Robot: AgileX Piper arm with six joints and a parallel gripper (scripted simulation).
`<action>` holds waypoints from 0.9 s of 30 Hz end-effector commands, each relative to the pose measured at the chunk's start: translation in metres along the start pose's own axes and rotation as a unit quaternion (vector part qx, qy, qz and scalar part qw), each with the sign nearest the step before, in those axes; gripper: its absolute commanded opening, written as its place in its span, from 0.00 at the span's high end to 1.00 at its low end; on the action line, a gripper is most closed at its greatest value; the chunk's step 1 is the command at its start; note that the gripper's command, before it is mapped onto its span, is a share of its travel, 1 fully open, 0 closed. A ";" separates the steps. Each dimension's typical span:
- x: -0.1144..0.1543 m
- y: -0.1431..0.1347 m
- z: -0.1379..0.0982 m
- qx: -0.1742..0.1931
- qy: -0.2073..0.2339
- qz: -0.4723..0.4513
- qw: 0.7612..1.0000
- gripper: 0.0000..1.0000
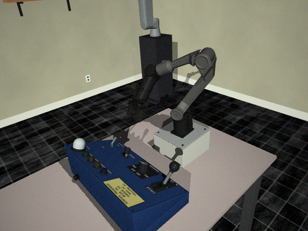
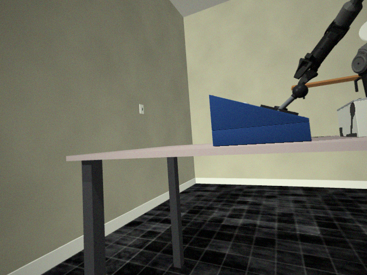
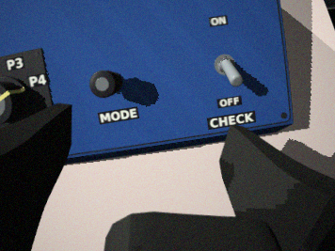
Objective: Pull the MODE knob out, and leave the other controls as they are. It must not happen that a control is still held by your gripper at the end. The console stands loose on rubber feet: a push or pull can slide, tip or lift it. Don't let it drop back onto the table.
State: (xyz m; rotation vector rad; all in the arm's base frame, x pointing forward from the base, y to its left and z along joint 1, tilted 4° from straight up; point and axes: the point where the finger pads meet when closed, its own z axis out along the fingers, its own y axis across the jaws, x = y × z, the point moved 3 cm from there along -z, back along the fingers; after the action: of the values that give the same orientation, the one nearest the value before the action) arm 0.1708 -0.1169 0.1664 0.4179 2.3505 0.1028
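The blue console (image 1: pixel 123 179) sits on the pale table, its sloped panel facing up. The MODE knob (image 3: pixel 104 83) is a small dark round knob above its label; it also shows in the top view (image 1: pixel 126 151). My gripper (image 1: pixel 136 109) is open and empty. It hangs in the air well above and behind the console's far edge, apart from the knob. In the wrist view its two dark fingers frame the panel's edge (image 3: pixel 146 170). In the exterior view the gripper (image 2: pixel 304 69) sits above the lever's ball.
The CHECK toggle (image 3: pixel 230 70) stands beside MODE. A rotary selector (image 1: pixel 143 167), a ball-topped lever (image 1: pixel 170 173), a white dome (image 1: pixel 78 143) and several coloured buttons (image 1: pixel 93 161) share the panel. My arm's white base box (image 1: pixel 182 143) stands behind the console.
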 end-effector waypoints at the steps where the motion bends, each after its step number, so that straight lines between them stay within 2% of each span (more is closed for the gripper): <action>1: -0.001 0.000 -0.002 0.001 -0.001 0.000 1.000 0.00; 27: -0.013 0.005 -0.036 0.005 0.004 -0.001 1.000 0.00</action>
State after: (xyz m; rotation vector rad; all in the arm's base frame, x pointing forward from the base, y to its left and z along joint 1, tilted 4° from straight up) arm 0.1561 -0.1149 0.2004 0.4217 2.3578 0.0963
